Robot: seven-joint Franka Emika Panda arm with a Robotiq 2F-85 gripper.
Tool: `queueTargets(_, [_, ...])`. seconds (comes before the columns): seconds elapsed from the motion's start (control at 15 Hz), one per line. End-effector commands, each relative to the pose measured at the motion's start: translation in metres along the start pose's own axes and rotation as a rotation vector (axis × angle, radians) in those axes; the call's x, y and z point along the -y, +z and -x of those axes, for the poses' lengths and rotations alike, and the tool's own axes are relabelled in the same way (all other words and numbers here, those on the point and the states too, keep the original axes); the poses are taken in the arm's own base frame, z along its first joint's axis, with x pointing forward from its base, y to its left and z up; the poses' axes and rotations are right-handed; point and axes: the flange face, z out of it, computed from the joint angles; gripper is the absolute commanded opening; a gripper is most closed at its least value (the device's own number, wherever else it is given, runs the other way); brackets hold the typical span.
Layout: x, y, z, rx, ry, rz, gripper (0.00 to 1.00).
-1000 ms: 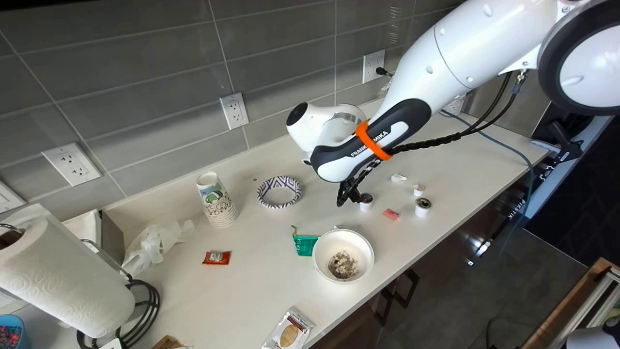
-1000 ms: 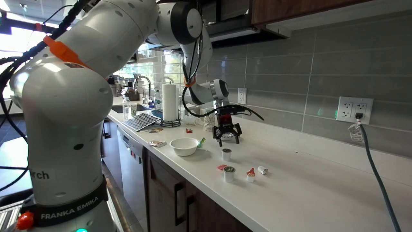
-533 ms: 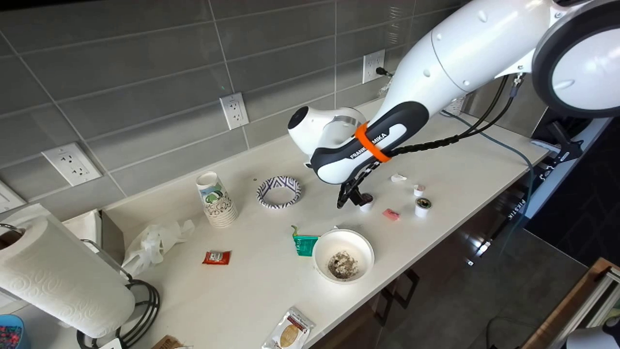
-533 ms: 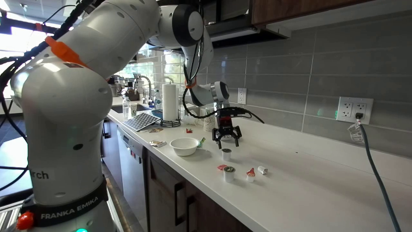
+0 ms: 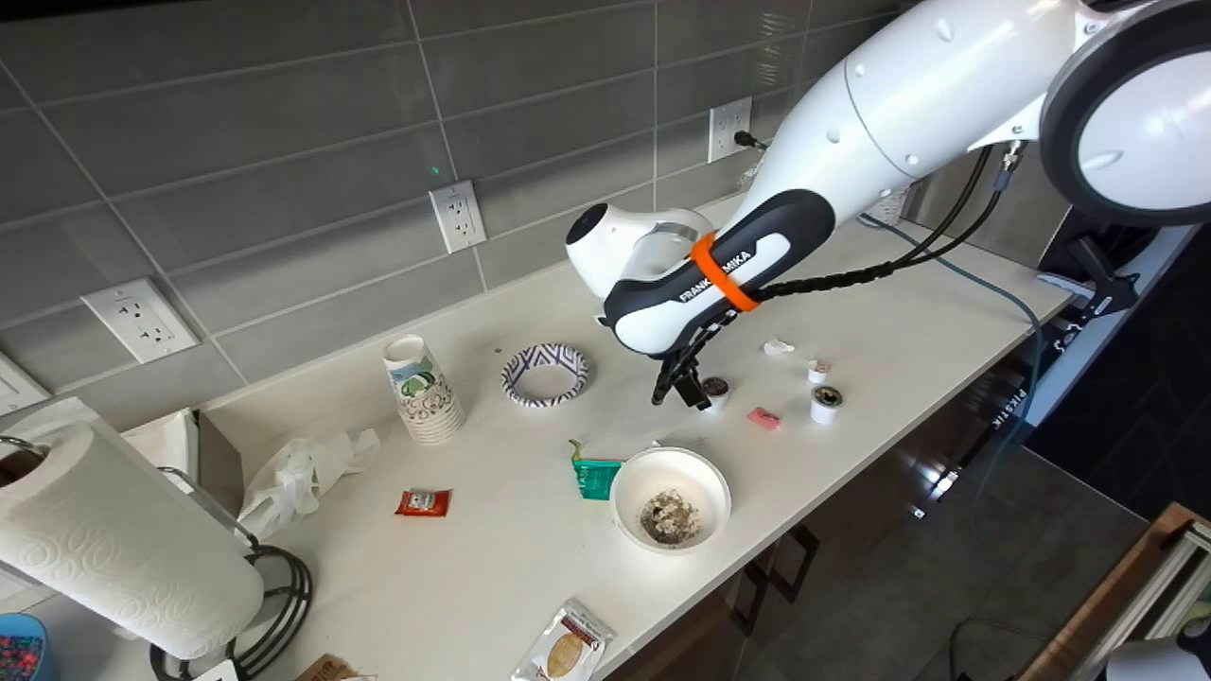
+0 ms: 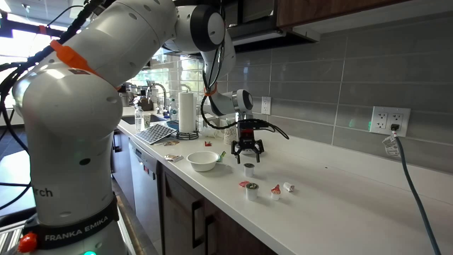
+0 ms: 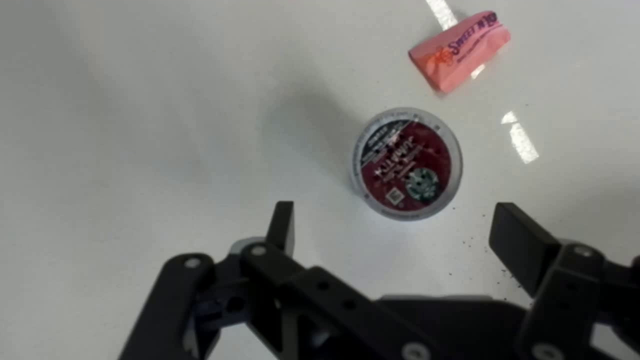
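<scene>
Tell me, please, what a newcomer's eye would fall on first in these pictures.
The white robot arm over the counter would likely strike first, its black gripper open near a red-lidded coffee pod. Then perhaps comes the white bowl near the counter's edge, crumbly matter inside.

The gripper [image 6: 248, 161] hangs near the coffee pod [image 7: 406, 165], its fingers [image 7: 521, 245] spread with open space between. A pink packet [image 7: 460, 52] obstructs one side (close to the pod, yet apart). Bare counter [image 6: 336, 205] leaves passage toward the tiled wall [image 6: 304, 113] and between pod and the white bowl [image 6: 202, 165].
</scene>
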Motion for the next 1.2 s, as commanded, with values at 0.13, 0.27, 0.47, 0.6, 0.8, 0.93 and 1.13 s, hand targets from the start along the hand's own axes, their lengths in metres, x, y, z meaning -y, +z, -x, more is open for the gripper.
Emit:
queueTargets(0.13, [0.0002,0.0022,-0.0071,-0.06,0.043,-0.046,1.0])
queueTargets(0.27, [-0.0006,0.0018,-0.0075,-0.07,0.049,-0.044,1.0])
queueTargets(0.47, [-0.0029,0.0009,-0.0086,-0.097,0.061,-0.023,1.0])
queueTargets(0.6, [-0.0044,0.0004,-0.0096,-0.109,0.062,-0.011,1.0])
queueTargets(0.8, [-0.0044,-0.0017,-0.0092,-0.109,0.082,-0.02,1.0])
queueTargets(0.93, [-0.0047,-0.0052,-0.006,-0.088,0.062,-0.012,1.0])
queueTargets(1.13, [-0.0019,-0.0033,-0.0067,-0.064,0.052,-0.004,1.0])
